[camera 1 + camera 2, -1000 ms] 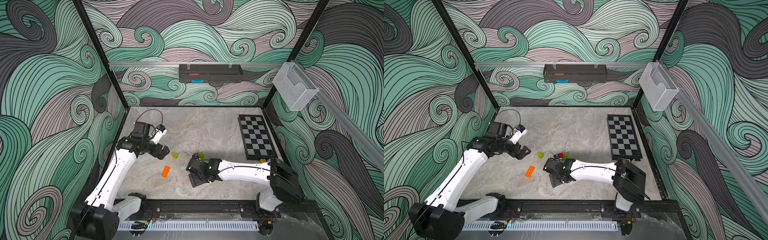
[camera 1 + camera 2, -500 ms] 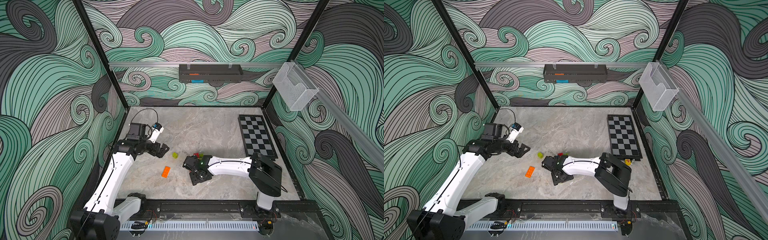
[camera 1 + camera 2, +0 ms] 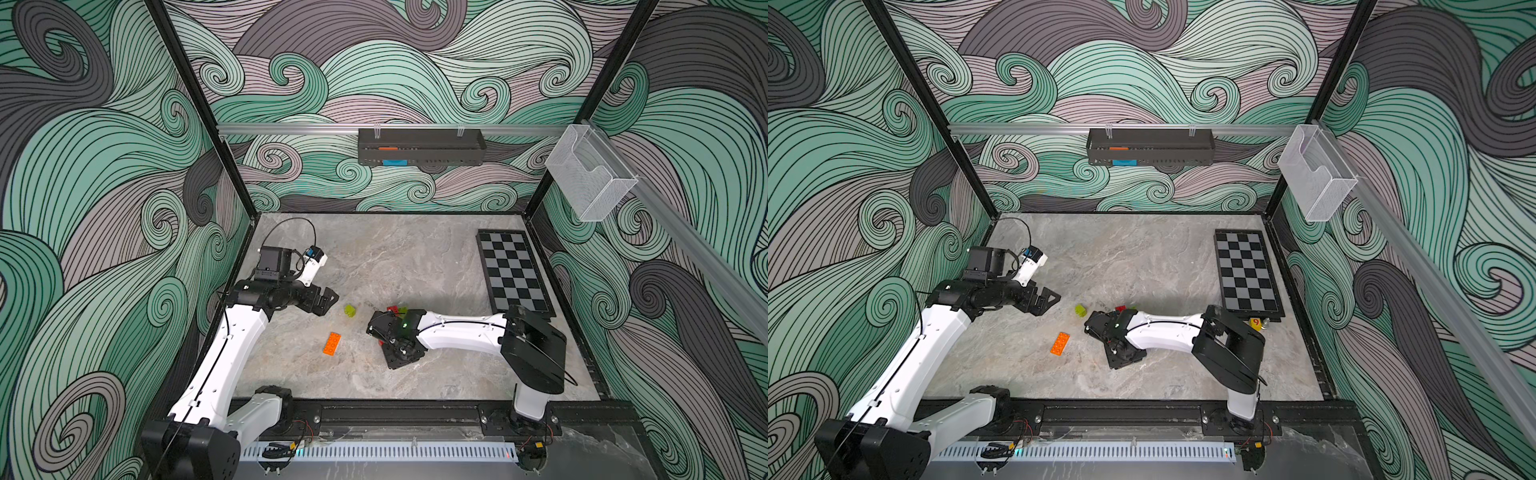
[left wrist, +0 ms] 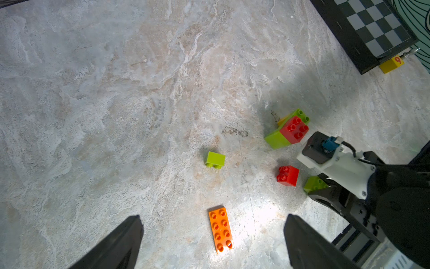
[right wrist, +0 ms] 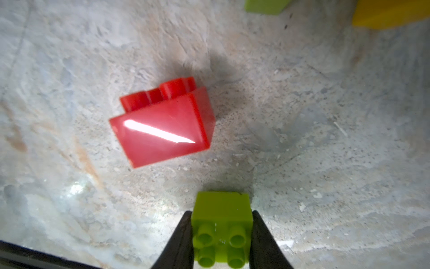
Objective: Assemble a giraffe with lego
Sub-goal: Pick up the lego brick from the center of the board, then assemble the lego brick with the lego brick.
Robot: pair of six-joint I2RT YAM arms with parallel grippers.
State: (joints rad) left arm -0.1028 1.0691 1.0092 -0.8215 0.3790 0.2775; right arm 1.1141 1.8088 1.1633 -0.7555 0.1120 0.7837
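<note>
Right pincer [image 5: 222,235]: pressed onto a lime green brick [image 5: 222,209], one finger against each side wall, studs turned toward the wrist camera. The brick is low over the bench [image 5: 325,139]; whether it rests on the surface cannot be told. A loose red brick [image 5: 162,125] lies on its side just beside the held brick, not touching it. Farther out, a stacked cluster [image 4: 288,129] of lime, red and lime bricks stands close to the right wrist, with a yellow piece partly hidden behind it. Left pincer [image 4: 213,217]: spread wide, gripping nothing, raised above the bench and well apart from the right pincer. The long orange brick [image 4: 220,230] lies flat, studs up, in line with the gap between its fingers. A lone lime brick [image 4: 215,159] lies on its side between the orange brick and the cluster, touching neither. A chequered board [image 3: 513,270] lies flat along the bench edge on the right arm's side, clear of all bricks but a small yellow numbered block right by its near end.
</note>
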